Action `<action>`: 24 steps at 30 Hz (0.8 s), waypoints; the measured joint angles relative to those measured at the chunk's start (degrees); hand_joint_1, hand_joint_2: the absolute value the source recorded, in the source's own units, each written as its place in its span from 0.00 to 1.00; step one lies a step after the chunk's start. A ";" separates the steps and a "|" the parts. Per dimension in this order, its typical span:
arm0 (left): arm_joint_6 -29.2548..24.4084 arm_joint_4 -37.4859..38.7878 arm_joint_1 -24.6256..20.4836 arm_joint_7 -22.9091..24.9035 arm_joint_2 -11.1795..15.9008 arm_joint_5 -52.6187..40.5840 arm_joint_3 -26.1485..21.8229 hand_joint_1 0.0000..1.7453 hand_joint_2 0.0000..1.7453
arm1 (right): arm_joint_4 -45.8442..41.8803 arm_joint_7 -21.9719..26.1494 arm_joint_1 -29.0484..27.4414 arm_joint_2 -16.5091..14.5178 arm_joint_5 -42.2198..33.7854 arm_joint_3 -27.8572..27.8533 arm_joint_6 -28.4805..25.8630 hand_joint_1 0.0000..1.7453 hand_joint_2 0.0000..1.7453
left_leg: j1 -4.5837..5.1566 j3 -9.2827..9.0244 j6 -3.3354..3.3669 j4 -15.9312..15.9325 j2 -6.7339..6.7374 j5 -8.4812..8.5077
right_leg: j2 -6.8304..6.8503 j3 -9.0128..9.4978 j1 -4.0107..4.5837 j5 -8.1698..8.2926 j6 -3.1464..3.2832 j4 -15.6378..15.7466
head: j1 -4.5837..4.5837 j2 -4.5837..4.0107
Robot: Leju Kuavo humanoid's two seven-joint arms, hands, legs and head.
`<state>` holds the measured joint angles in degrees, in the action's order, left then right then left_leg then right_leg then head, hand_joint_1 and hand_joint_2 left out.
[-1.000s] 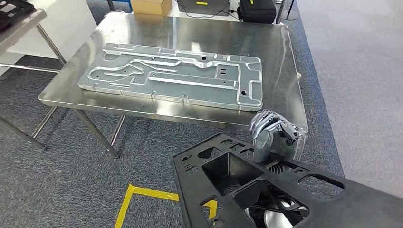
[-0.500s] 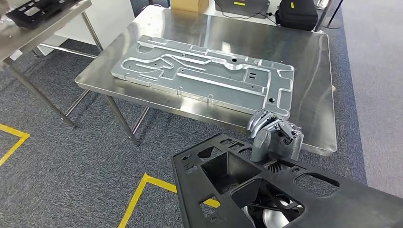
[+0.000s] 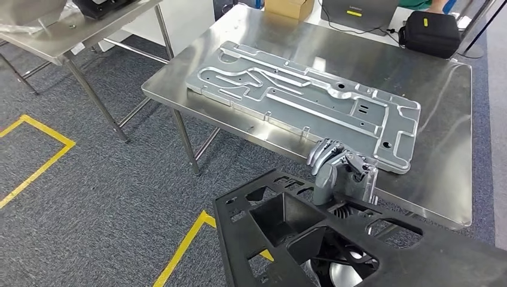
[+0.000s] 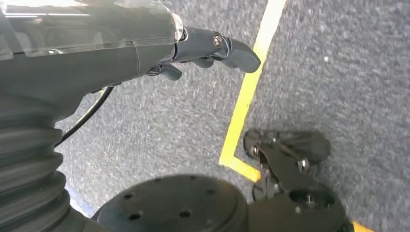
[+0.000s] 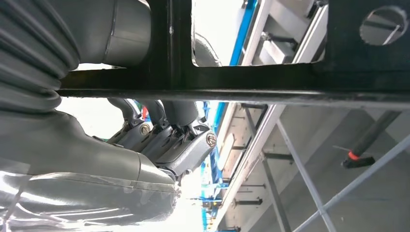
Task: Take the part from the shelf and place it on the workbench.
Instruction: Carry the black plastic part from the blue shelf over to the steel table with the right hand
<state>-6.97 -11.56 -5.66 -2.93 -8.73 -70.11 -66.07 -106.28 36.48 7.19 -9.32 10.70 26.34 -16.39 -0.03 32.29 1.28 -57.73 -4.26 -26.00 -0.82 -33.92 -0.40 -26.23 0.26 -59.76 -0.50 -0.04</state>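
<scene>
A large black plastic part (image 3: 281, 239) with several cut-outs sits low in the head view, held up over the carpet. My right hand (image 3: 339, 170) grips its far edge, fingers wrapped over the rim. In the right wrist view the same hand (image 5: 164, 140) curls around a bar of the part (image 5: 241, 77). The steel workbench (image 3: 442, 149) stands just beyond the part, and a big ribbed aluminium plate (image 3: 299, 95) lies across it. My left hand (image 4: 145, 53) hangs above the carpet, its fingers (image 4: 227, 46) loosely stretched with nothing in them.
A second steel table (image 3: 72, 30) stands at the far left. A cardboard box (image 3: 289, 7), a laptop (image 3: 359, 9) and a black bag (image 3: 430, 33) sit at the workbench's far side. Yellow tape (image 3: 36, 164) marks the grey carpet.
The camera has moved: the whole scene has shifted right and the workbench now lies nearer the part's far edge. My right hand keeps the same grip on the part.
</scene>
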 joint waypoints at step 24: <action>-0.28 -0.11 0.01 0.88 0.50 -0.10 -0.09 0.00 1.00 | 0.79 0.26 -0.13 -0.39 0.01 -0.03 -0.24 0.94 1.00 | -0.49 -0.84 0.54 0.18 3.80 -1.06 | 1.32 -5.42 -0.66 -7.50 -2.00 -12.95 | 1.03 0.00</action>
<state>-7.25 -11.67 -5.66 -2.05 -8.22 -70.20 -66.16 -105.49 36.74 7.06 -9.70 10.71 26.32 -16.63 -0.52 31.45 1.81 -57.55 -0.46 -27.06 0.50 -39.34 -1.06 -33.74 -1.75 -72.71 0.53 -0.04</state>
